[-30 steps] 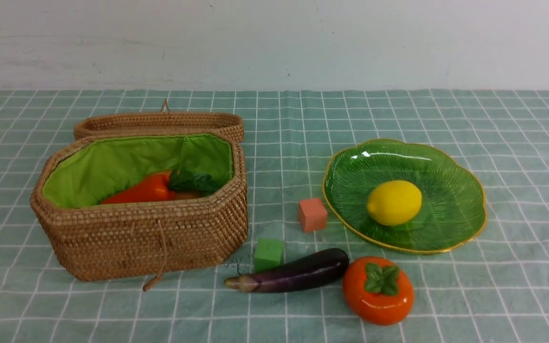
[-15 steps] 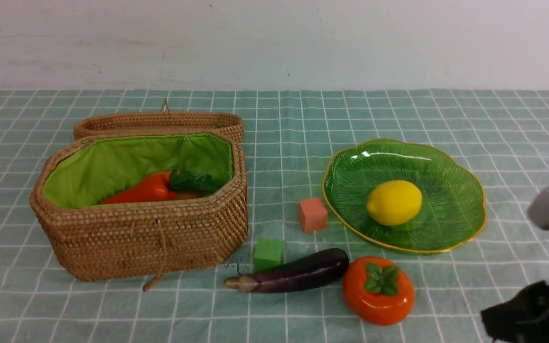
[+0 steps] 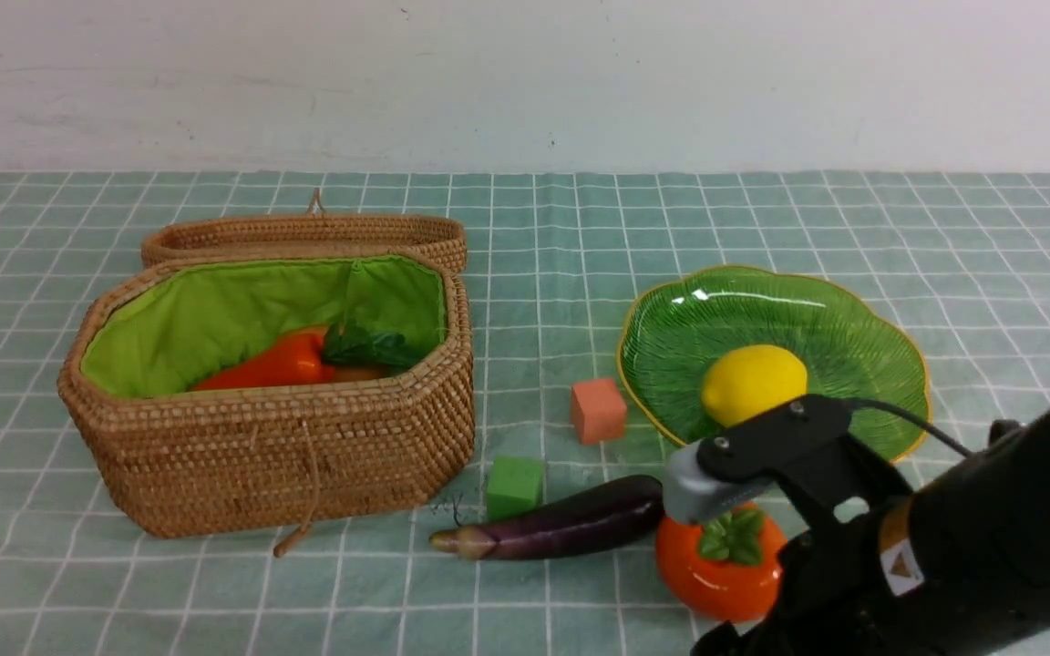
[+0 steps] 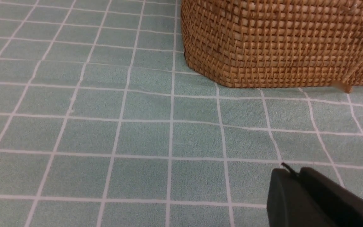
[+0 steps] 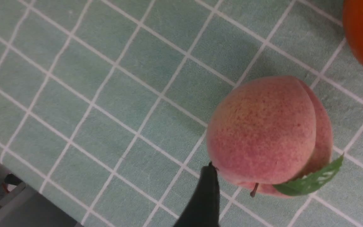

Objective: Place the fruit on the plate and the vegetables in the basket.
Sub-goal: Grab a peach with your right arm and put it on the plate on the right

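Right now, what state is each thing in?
Basket: open, carrot inside.
Lid: off, lying behind.
Lemon: on plate.
Persimmon: on cloth, unplaced.
Eggplant: on cloth, unplaced.
Peach: on cloth.
Right gripper: open, aimed at it.
Left gripper: shut, empty.

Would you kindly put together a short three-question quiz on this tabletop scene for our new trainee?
1. True or false: the lemon lies on the green plate.
2. Which vegetable shows inside the wicker basket?
3. The eggplant lies: A) in the basket, B) on the plate, C) on the checked cloth beside the persimmon.

Key: 1 true; 2 carrot; 3 C.
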